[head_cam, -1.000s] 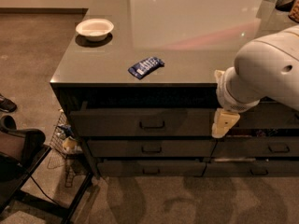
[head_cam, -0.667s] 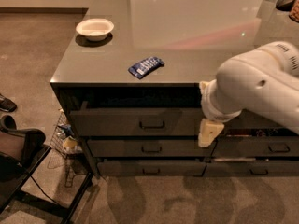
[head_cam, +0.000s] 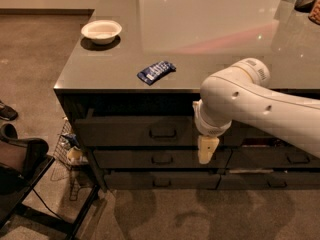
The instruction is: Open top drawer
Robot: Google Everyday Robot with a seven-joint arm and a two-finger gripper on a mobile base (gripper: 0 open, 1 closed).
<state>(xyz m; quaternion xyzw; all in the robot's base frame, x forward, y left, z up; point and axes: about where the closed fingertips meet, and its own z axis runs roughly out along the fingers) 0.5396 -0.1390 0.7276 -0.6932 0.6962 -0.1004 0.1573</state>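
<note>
The top drawer (head_cam: 125, 132) has a tall dark grey front under the grey counter (head_cam: 210, 29), with a small bar handle (head_cam: 162, 132) at its centre. A dark gap shows between the counter's edge and the drawer front. My gripper (head_cam: 207, 151) hangs pointing down from the white arm (head_cam: 250, 101), in front of the drawer fronts. It is to the right of the handle and a little below it, apart from it. Two slimmer dark drawers (head_cam: 162, 159) lie below the top drawer.
A white bowl (head_cam: 101, 31) and a blue packet (head_cam: 156, 71) lie on the counter. More drawers (head_cam: 295, 158) are on the right, behind my arm. A wire basket (head_cam: 67, 149) stands by the cabinet's left corner, and a dark chair (head_cam: 22, 169) is at the left.
My arm has swung left along the drawer fronts, carrying the gripper closer to the top drawer's handle. The drawers, bowl and packet have not moved.
</note>
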